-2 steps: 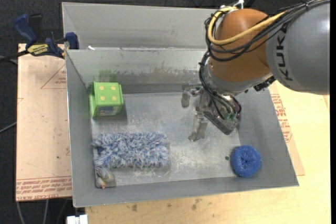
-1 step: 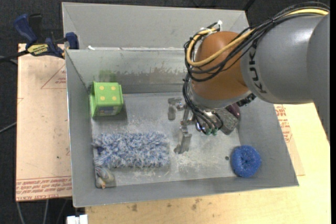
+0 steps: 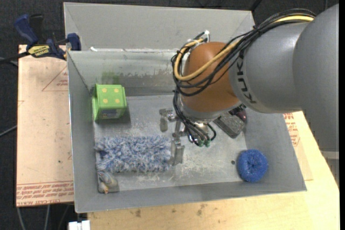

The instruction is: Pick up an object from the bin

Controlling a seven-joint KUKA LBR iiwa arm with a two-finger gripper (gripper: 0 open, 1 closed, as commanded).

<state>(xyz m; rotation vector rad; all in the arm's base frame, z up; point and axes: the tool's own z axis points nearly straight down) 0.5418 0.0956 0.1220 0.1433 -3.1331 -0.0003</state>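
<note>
Arm [image 3: 291,62]: "KUKA" in dark capital letters, running down the grey casing just beside the orange wrist cover.
Green cube [image 3: 110,100]: four yellow dots on its top face, like a die; side marking too small to read.

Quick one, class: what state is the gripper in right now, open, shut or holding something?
Gripper: open, nothing held between its fingers, low by the right end of the blue-grey shaggy cloth.

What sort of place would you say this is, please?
Most likely a robotics lab's bin-picking station: a KUKA arm reaches into a grey metal bin holding loose test things, such as a green cube and a blue fuzzy ball.
</note>
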